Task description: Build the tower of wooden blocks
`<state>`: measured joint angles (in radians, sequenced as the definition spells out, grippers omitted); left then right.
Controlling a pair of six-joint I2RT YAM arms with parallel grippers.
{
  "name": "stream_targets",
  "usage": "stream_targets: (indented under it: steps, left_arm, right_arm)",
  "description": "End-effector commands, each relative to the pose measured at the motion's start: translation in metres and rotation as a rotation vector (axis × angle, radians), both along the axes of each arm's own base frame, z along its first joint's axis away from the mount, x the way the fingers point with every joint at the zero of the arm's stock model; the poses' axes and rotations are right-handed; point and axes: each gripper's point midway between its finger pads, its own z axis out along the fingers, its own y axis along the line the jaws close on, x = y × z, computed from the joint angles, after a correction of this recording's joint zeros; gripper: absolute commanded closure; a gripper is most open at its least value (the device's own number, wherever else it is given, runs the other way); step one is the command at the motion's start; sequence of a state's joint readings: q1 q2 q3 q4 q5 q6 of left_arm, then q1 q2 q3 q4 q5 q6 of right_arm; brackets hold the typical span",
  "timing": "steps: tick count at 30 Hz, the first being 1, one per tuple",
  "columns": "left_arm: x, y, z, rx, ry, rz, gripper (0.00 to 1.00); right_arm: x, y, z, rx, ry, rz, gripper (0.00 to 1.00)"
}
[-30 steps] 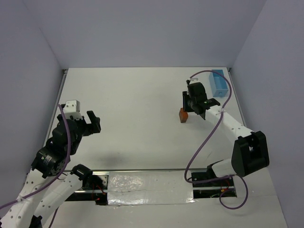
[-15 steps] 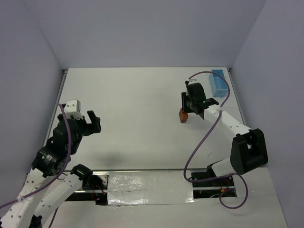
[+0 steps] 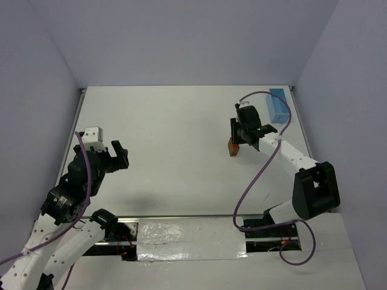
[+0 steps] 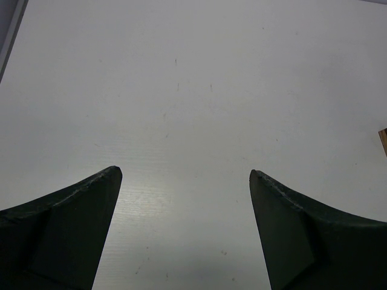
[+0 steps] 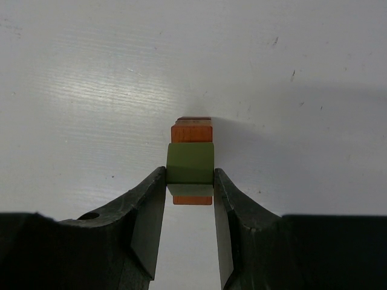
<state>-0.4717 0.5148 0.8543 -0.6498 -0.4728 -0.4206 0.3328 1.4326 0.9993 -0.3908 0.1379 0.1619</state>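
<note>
Now the right gripper [image 5: 190, 184] pinches the green block [image 5: 190, 162] — directly over the orange block [image 5: 191, 132]. The left gripper [image 4: 185, 174] stands fully open, empty.

light blue box [image 3: 277, 106]: far-right corner of table [image 3: 169, 133] | near edge: shiny strip [image 3: 181, 232], possibly tape

Left pincer [image 4: 184, 174] wide, right pincer [image 5: 189, 173] tight.

White links and black joints make up the left arm [image 3: 65, 197] and right arm [image 3: 291, 156], each trailing a purple cable [image 3: 248, 193]. The left gripper [image 4: 185, 175] and right gripper [image 5: 189, 172] end in matt black wedges.
</note>
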Motion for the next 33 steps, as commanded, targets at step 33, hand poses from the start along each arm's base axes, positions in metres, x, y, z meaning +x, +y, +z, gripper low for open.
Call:
stream_targets:
  steps: [33]
  left_arm:
    - [0.0042,-0.0016,0.0102,-0.005,-0.044,-0.007,0.01]
  right_arm:
    - [0.0002,0.0033,-0.0010,0.008,0.013,0.009,0.46]
